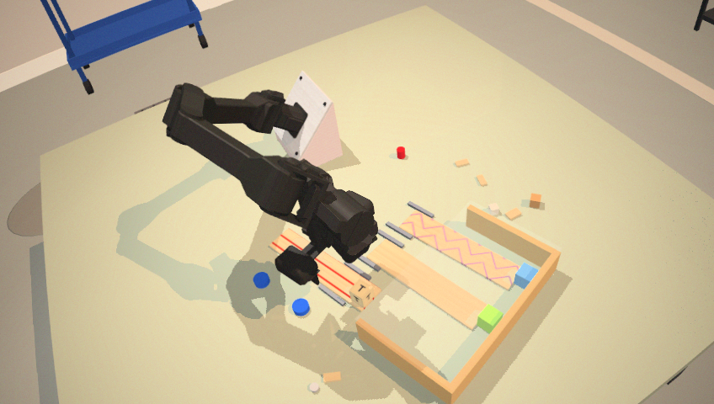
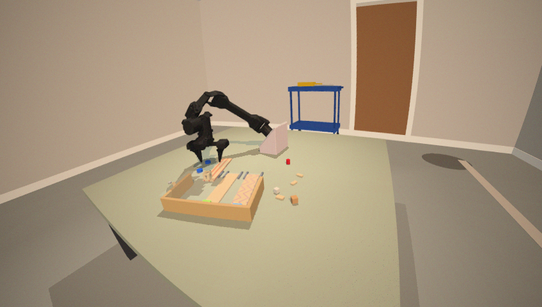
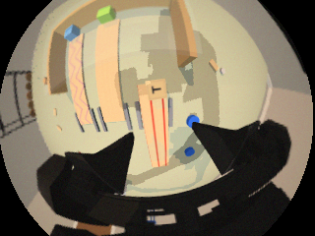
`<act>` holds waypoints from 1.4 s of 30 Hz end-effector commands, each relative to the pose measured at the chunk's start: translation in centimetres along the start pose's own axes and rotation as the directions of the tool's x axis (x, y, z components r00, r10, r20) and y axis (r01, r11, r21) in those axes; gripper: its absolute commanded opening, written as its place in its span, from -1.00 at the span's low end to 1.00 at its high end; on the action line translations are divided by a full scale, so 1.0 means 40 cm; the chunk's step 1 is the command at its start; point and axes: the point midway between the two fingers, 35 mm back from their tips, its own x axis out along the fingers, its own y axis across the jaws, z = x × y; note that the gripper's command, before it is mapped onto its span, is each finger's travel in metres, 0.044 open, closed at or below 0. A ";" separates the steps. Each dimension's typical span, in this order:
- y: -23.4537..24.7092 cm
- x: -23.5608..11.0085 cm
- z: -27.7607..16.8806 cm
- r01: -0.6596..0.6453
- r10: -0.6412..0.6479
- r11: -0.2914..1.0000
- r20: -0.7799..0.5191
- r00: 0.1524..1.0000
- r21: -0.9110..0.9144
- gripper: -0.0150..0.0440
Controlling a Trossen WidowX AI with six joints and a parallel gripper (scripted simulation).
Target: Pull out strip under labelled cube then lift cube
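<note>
The labelled cube (image 1: 361, 294) (image 2: 207, 175) (image 3: 156, 89), wooden with a T on top, rests on the end of the strip with two red lines (image 1: 336, 278) (image 2: 219, 169) (image 3: 157, 134). That strip lies mostly outside the open side of the wooden tray (image 1: 401, 358) (image 2: 205, 209) (image 3: 184, 27). My gripper (image 1: 325, 263) (image 2: 209, 158) (image 3: 163, 130) is open and empty. It hangs a little above the strip's middle, fingers pointing down on either side of it, short of the cube.
A plain strip (image 1: 425, 280) (image 3: 108, 73) bears a green cube (image 1: 489, 317) (image 3: 105, 14). A zigzag strip (image 1: 460, 247) (image 3: 81, 86) bears a blue cube (image 1: 525, 275) (image 3: 73, 30). Two blue discs (image 1: 261, 279) (image 1: 301, 306) lie beside my gripper. Grey bars (image 1: 401, 230), a red cylinder (image 1: 401, 151) and small blocks (image 1: 535, 199) lie about.
</note>
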 end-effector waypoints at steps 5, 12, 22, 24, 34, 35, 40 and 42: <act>-0.003 -0.008 0.071 -0.003 0.003 1.000 0.001 1.000 0.003 1.00; -0.003 -0.015 0.129 -0.003 0.003 1.000 0.002 1.000 0.003 1.00; -0.002 0.006 0.142 -0.003 0.003 1.000 0.002 1.000 0.004 0.38; -0.002 0.014 0.142 -0.003 0.003 1.000 0.002 1.000 0.004 0.36; -0.002 0.055 0.143 -0.003 0.003 1.000 0.002 1.000 0.004 0.36; -0.002 0.059 0.143 -0.003 0.003 1.000 0.002 1.000 0.004 0.36; -0.002 0.079 0.143 -0.002 0.002 1.000 0.002 1.000 0.004 0.36; -0.002 0.087 0.142 -0.002 0.002 1.000 0.002 1.000 0.004 0.36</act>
